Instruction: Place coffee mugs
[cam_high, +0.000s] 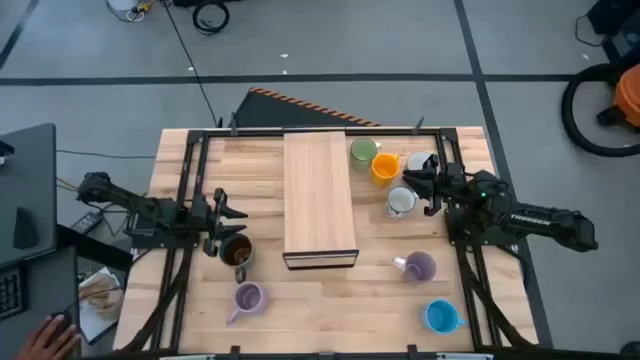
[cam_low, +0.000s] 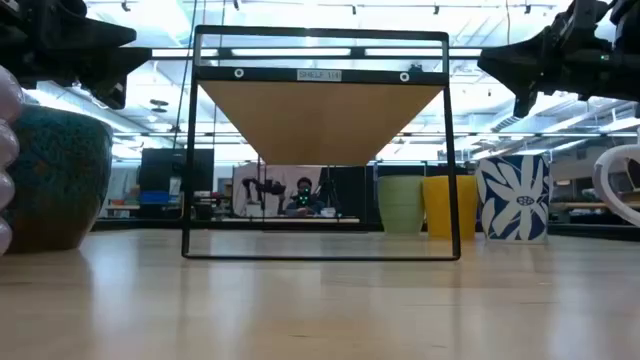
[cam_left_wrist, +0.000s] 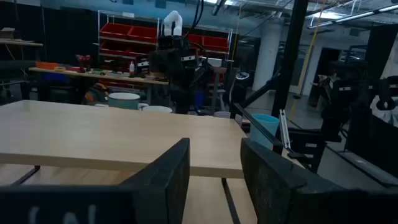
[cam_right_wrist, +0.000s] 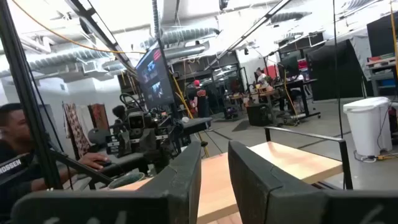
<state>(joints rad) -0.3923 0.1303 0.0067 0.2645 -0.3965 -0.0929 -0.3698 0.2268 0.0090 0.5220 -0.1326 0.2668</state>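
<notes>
Several coffee mugs stand on their bases on the wooden table (cam_high: 200, 310) around a raised shelf (cam_high: 320, 200). A dark brown mug (cam_high: 236, 252) and a lilac one (cam_high: 247, 297) are on the shelf's left. Green (cam_high: 363, 151), orange (cam_high: 385, 166), blue-patterned white (cam_high: 420, 162), plain white (cam_high: 400, 202), lilac (cam_high: 418, 266) and blue (cam_high: 440, 316) mugs are on its right. My left gripper (cam_high: 232, 208) hovers open just beyond the brown mug, its fingers level toward the shelf. My right gripper (cam_high: 415, 188) hovers by the plain white mug, fingers narrowly apart, nothing between them.
The shelf is a wooden board (cam_low: 320, 110) on a thin black frame (cam_low: 190, 150), standing well above the table. Black rails (cam_high: 185, 190) run along both table sides. A person's hand (cam_high: 45, 335) shows off the table's near left corner, beside a monitor (cam_high: 25, 190).
</notes>
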